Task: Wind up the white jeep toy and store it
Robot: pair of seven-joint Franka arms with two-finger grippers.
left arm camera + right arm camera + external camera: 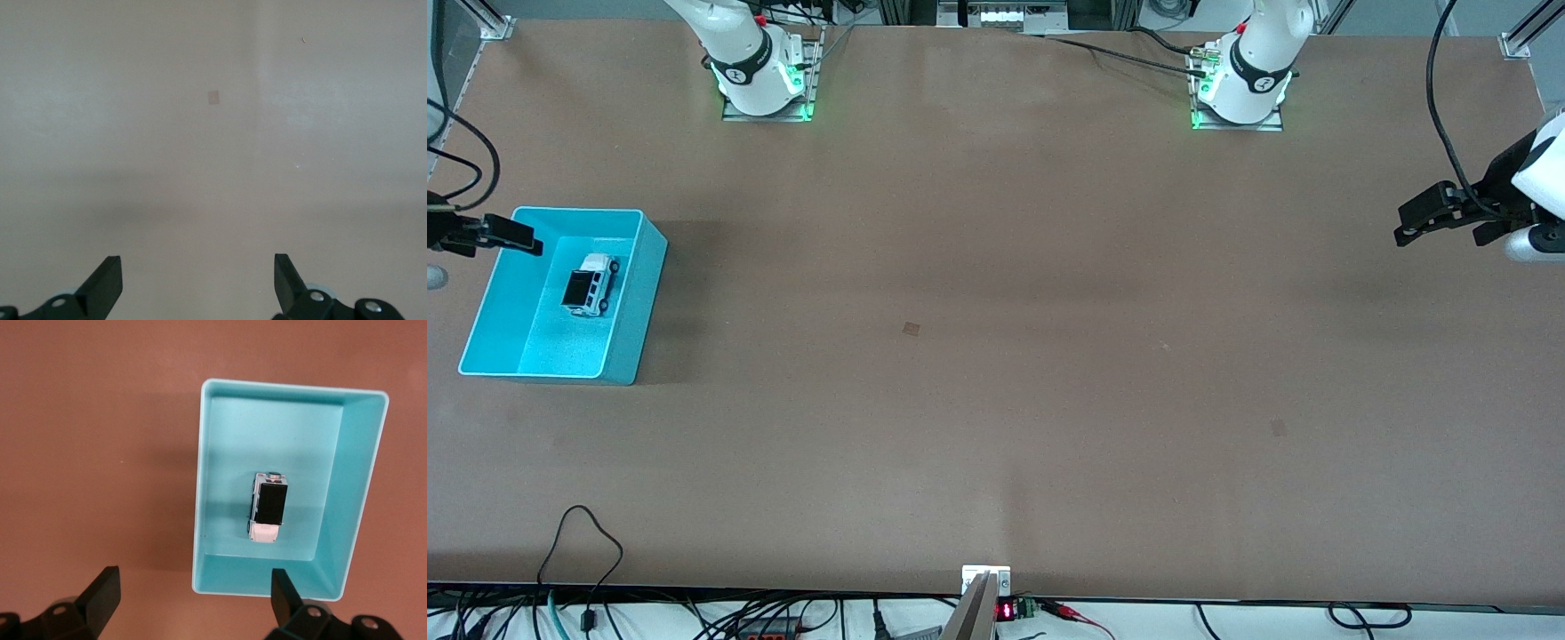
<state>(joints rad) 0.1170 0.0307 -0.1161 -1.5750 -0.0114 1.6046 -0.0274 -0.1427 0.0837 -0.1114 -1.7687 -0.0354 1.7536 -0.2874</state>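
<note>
The white jeep toy (591, 283), with a black ribbed roof, stands on its wheels inside the cyan bin (624, 329) at the right arm's end of the table. It also shows in the right wrist view (268, 507), in the middle of the bin (200, 520). My right gripper (523, 238) hangs open and empty over the bin's rim; in its own view (193, 587) a corner of the bin lies between the fingers. My left gripper (1412, 222) is open and empty over bare table at the left arm's end (198, 267).
The brown table (996, 356) has a few small dark marks, one near its middle (911, 328). Cables lie along the edge nearest the front camera (587, 542). A black cable (1440, 116) hangs by the left arm.
</note>
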